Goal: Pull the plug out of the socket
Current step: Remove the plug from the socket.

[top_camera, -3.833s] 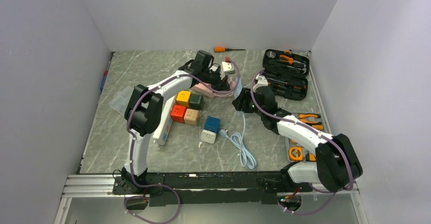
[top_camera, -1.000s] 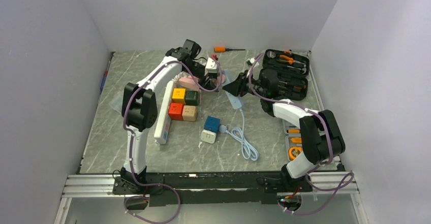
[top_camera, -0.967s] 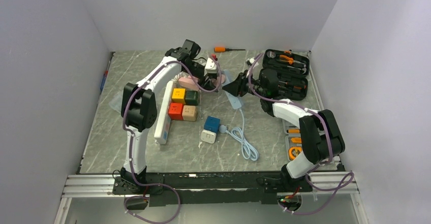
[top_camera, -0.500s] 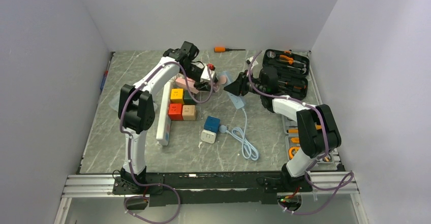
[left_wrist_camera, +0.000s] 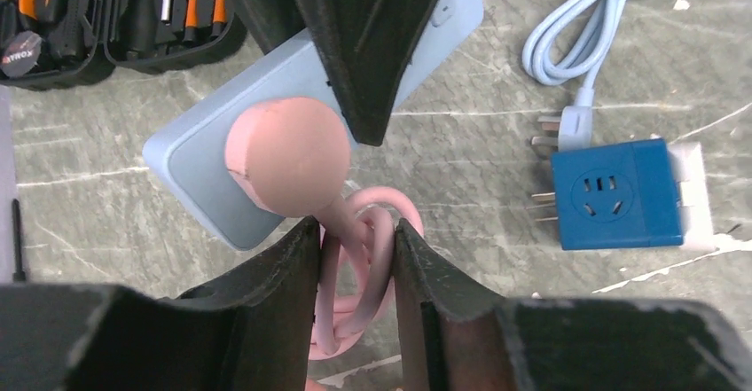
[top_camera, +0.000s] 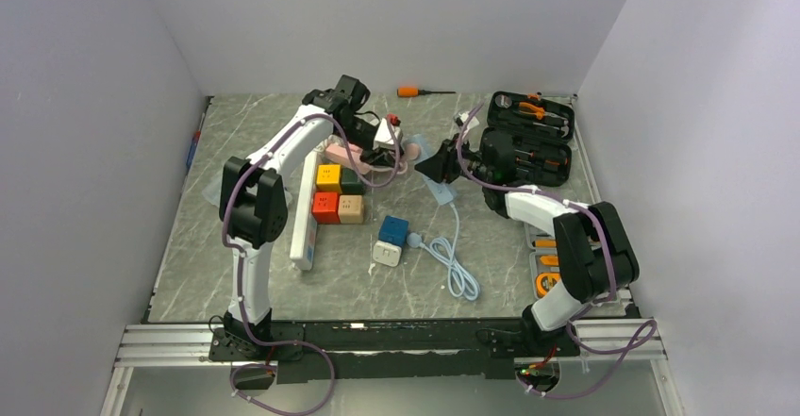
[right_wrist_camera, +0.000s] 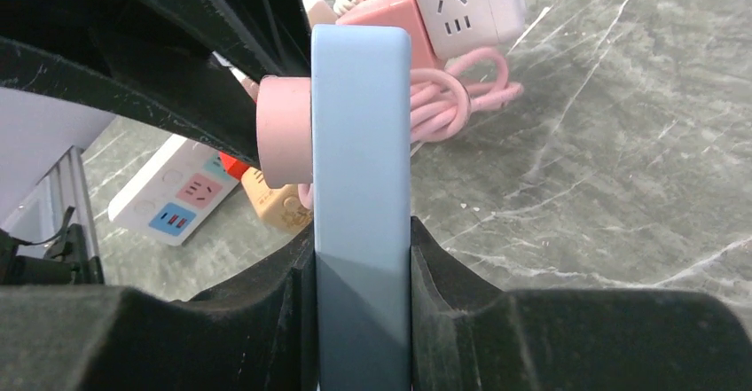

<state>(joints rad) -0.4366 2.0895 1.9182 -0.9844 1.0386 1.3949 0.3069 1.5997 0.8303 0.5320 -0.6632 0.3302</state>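
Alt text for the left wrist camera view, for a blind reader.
A round pink plug sits in a light blue power strip, which the right gripper clamps from above. The left gripper has its fingers either side of the pink cord just below the plug; a blue adapter cube lies to the right.

table (top_camera: pixel 377 293): grey marble | white power strip (top_camera: pixel 302 237) | blue adapter (top_camera: pixel 393 229) | tool case (top_camera: pixel 542 152) | screwdriver (top_camera: pixel 408 91)

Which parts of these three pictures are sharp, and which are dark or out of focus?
Top external view: soft, even light, no strong glare, all sharp. Left wrist view: pink plug and blue adapter sharp; the left gripper's near fingers dark and slightly soft. Right wrist view: light blue socket strip sharp, right gripper's fingers dark and soft.
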